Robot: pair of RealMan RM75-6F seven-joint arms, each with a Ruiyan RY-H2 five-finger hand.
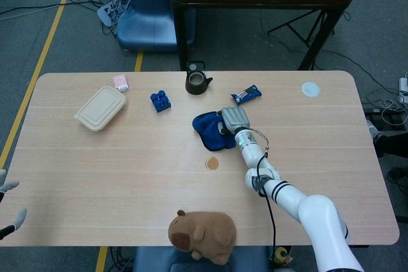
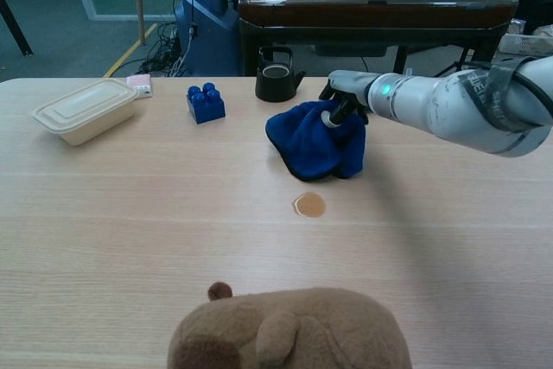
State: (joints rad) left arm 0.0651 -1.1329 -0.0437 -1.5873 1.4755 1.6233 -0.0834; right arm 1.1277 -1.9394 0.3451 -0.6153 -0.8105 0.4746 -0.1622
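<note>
The right hand (image 2: 339,103) grips the crumpled blue cloth (image 2: 313,142) lying mid-desk (image 1: 127,157) above a brown spot. Soft, light and limp, it looks best gathered at a bunched fold.

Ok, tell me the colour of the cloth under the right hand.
Deep blue cloth, clearest in the chest view.

Even, bright overhead light, soft shadows, sharp focus throughout; only the nearest plush toy (image 2: 289,330) blurs.
</note>
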